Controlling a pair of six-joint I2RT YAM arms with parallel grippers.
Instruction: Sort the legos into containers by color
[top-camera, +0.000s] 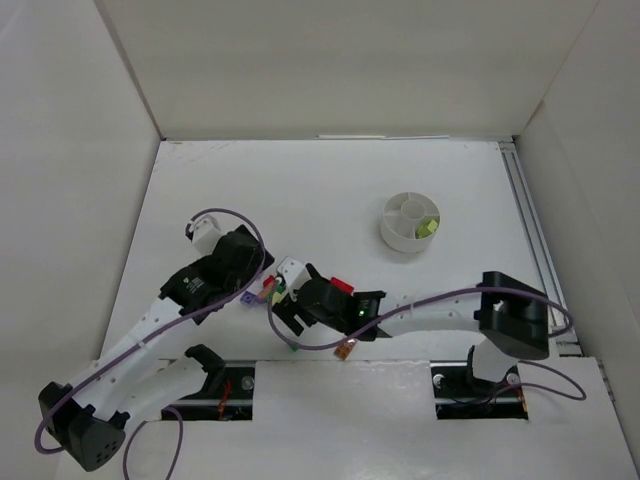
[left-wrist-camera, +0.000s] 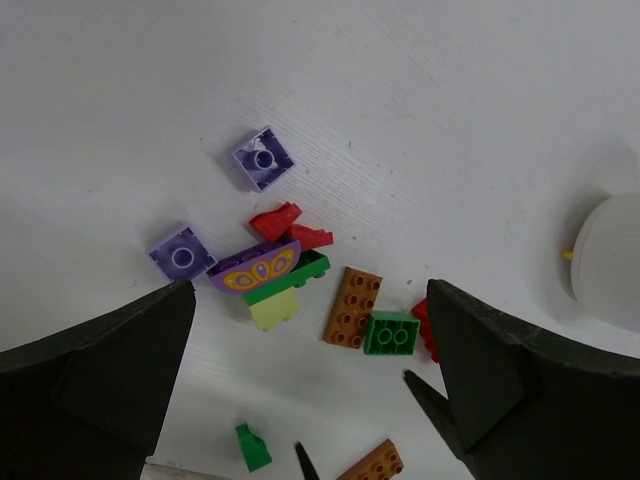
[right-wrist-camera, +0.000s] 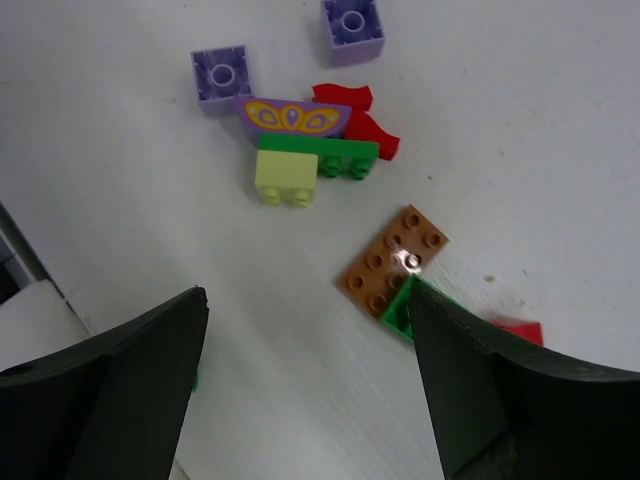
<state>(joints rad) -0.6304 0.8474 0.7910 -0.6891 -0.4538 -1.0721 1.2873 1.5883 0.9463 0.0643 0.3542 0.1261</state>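
Observation:
The legos lie in a loose heap between both grippers. The left wrist view shows two purple squares (left-wrist-camera: 264, 158), red pieces (left-wrist-camera: 276, 221), a purple arch (left-wrist-camera: 255, 268) on a green plate (left-wrist-camera: 290, 280), a pale yellow brick (left-wrist-camera: 274, 310), a brown plate (left-wrist-camera: 353, 306) and a green brick (left-wrist-camera: 391, 333). My left gripper (left-wrist-camera: 310, 400) hangs open above them, holding nothing. My right gripper (right-wrist-camera: 308, 330) is open too, its right fingertip above the green brick (right-wrist-camera: 400, 310) beside the brown plate (right-wrist-camera: 392, 262). The containers are wedges of a round white dish (top-camera: 400, 240); one holds a yellow-green lego (top-camera: 428, 227).
A small green piece (left-wrist-camera: 252, 447) and a second brown brick (left-wrist-camera: 372, 463) lie nearer the arms' bases. White walls enclose the table on three sides, and a rail (top-camera: 530, 230) runs along its right edge. Both arms crowd together over the heap, left gripper (top-camera: 258, 280) beside right gripper (top-camera: 283, 308).

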